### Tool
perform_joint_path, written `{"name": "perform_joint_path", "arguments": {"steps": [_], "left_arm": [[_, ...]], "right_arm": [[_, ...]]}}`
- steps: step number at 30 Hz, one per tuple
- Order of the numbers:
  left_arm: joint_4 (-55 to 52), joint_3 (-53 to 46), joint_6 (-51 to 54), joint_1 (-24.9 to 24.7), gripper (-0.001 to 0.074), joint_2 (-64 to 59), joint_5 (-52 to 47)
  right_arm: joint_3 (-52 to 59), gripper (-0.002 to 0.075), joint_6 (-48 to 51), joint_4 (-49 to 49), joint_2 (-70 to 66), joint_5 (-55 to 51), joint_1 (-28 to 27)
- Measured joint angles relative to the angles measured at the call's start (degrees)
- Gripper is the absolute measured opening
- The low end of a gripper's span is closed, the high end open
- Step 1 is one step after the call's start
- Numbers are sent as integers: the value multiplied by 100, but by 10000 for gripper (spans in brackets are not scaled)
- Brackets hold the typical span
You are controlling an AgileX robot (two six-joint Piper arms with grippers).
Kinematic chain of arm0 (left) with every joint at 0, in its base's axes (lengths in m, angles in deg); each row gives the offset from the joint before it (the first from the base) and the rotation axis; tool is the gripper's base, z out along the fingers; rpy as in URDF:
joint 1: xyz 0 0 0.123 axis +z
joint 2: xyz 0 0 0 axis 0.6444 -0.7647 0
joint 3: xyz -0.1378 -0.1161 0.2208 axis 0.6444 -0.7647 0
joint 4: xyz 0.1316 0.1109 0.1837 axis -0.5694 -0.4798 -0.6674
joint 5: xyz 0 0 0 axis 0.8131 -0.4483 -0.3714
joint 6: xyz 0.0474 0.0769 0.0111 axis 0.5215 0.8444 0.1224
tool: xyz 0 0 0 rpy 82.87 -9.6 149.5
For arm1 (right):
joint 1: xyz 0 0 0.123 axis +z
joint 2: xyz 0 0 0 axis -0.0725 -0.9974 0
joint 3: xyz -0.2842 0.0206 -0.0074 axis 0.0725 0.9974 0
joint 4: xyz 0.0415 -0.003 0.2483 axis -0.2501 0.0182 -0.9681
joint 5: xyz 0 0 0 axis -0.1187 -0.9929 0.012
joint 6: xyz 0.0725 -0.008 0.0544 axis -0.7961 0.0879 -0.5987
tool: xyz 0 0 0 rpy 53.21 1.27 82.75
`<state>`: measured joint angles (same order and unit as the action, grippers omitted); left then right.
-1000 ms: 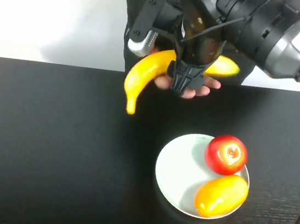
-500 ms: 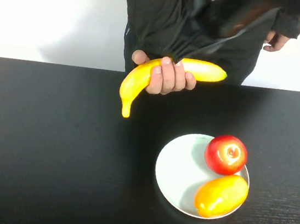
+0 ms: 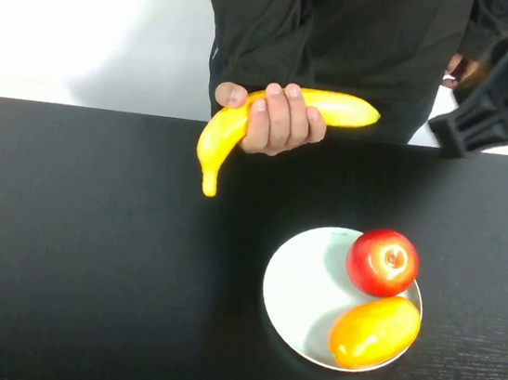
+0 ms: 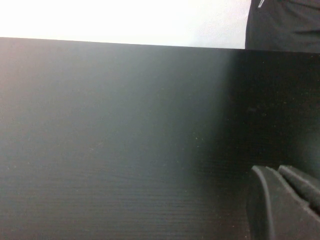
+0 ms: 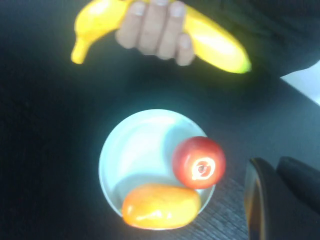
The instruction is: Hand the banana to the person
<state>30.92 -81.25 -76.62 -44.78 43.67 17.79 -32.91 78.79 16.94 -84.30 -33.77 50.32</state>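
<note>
Now the banana (image 3: 227, 128) sits in the person's (image 3: 349, 34) hand (image 3: 277, 118) above the table's (image 3: 86, 252) far edge; right gripper (image 5: 280, 200) hovers empty, pressed together, left gripper (image 4: 282, 200) likewise low over the table

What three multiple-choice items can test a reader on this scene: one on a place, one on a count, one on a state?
1. Where is the banana?
A. on the plate
B. in the person's hand
C. in the right gripper

2. How many fruits lie on the plate?
A. one
B. two
C. three

3. What does the right gripper hold?
A. nothing
B. the apple
C. the mango

Key: 1 B, fingers wrap the banana; 2 B, only the apple and the mango are there; 3 A, it hangs bare above the table. The left gripper is low over bare table.
</note>
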Motion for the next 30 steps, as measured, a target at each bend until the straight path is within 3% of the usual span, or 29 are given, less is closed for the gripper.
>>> {"name": "perform_joint_path", "arguments": {"steps": [7,10,13,21,26,27,29,30], "left_arm": [[0,0,0,0,-3,0,0],[0,0,0,0,-3,0,0],[0,0,0,0,-3,0,0],[0,0,0,0,-3,0,0],[0,0,0,0,-3,0,0],[0,0,0,0,-3,0,0],[0,0,0,0,-3,0,0],[0,0,0,0,-3,0,0]], "right_arm": [[562,-6,-392,545,666,-30,-111],[1000,-7,-351,225,625,192,-202],[2134,-7,-217,-65,1230,1169,-872],[6241,-7,836,-1438,3768,4880,-3526],[8130,-7,862,-1608,5128,6910,-4360],[8909,-7,939,-1701,5941,8210,-4682],[9326,-7,924,-1817,6306,8288,-4746],[9216,-7,873,-1737,6116,7594,-4673]]}}
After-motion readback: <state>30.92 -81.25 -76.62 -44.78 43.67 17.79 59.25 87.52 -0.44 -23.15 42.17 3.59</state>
